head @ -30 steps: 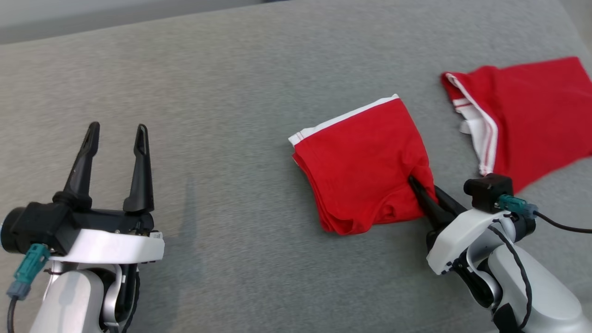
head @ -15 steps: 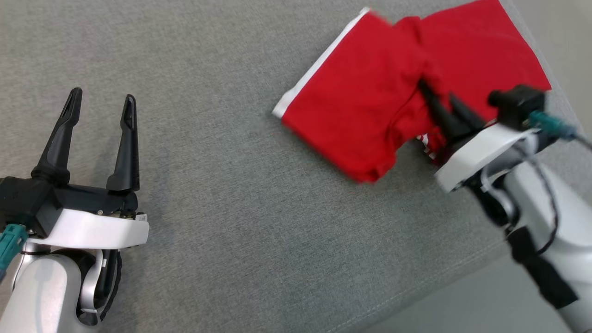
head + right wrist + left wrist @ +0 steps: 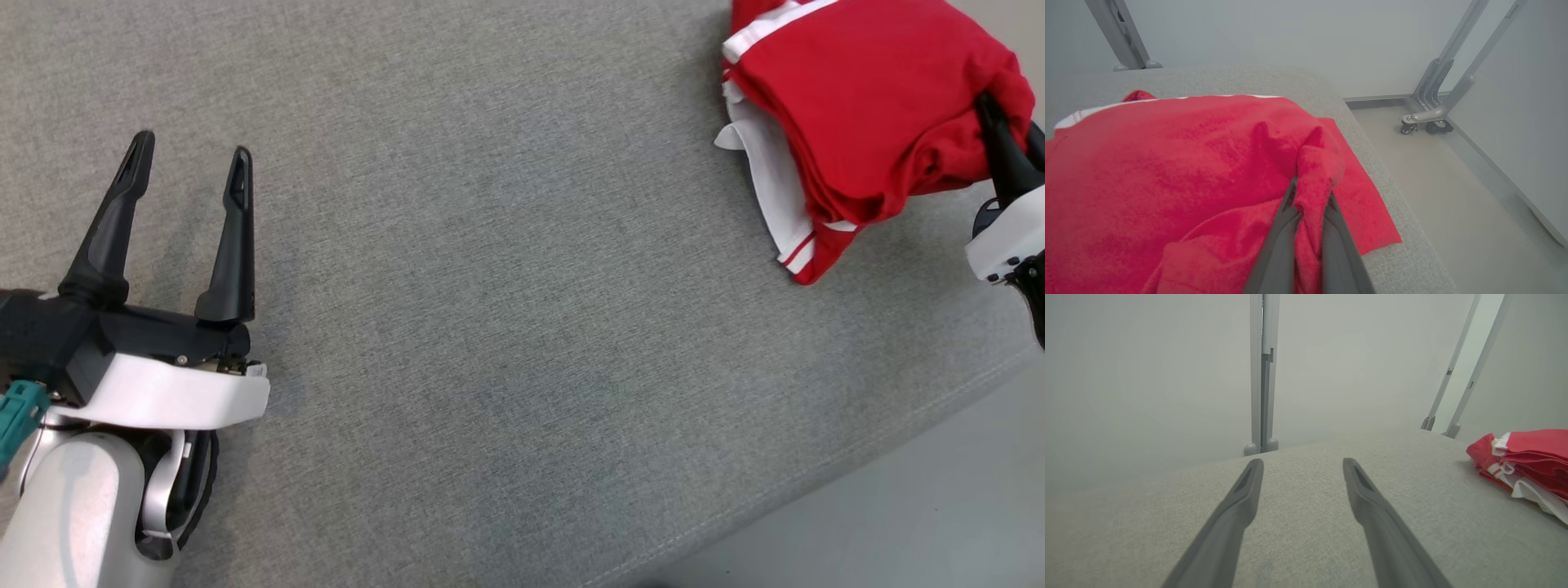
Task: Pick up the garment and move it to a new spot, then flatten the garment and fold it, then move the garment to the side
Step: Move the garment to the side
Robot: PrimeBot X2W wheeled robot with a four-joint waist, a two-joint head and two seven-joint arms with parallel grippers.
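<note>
Work surface: a broad grey cushion of coarse woven fabric (image 3: 506, 286), flat on top, with a stitched seam along its rounded near edge.
Task garment: a folded red cotton-like garment with a white band along one edge (image 3: 865, 106), a thick, soft-cornered stack of layers at the cushion's far right, near its edge.
Garment texture: the right wrist view shows matte, slightly fuzzy knit cloth (image 3: 1167, 171), smooth across the top and bunched into a raised ridge at the near corner.
Underneath: a second red garment with white, red-striped trim (image 3: 796, 245) lies below the folded one; its white parts stick out on the side towards the left gripper.
Right gripper: the long dark fingers (image 3: 1006, 122) are pressed together on the raised ridge at the folded garment's corner; the wrist view shows red cloth squeezed between the two tips (image 3: 1310, 192).
Left gripper: the two tapered black fingers (image 3: 193, 145) stand wide apart with nothing between them, over bare cushion and well apart from both garments.
Left wrist view: the spread fingers (image 3: 1302, 463) point across the cushion; the red and white layers (image 3: 1535, 453) are stacked at the right.
Surroundings: a smooth pale floor (image 3: 898, 539) beside the cushion, plain pale walls, and slanted grey metal frame legs on small casters (image 3: 1429, 114).
</note>
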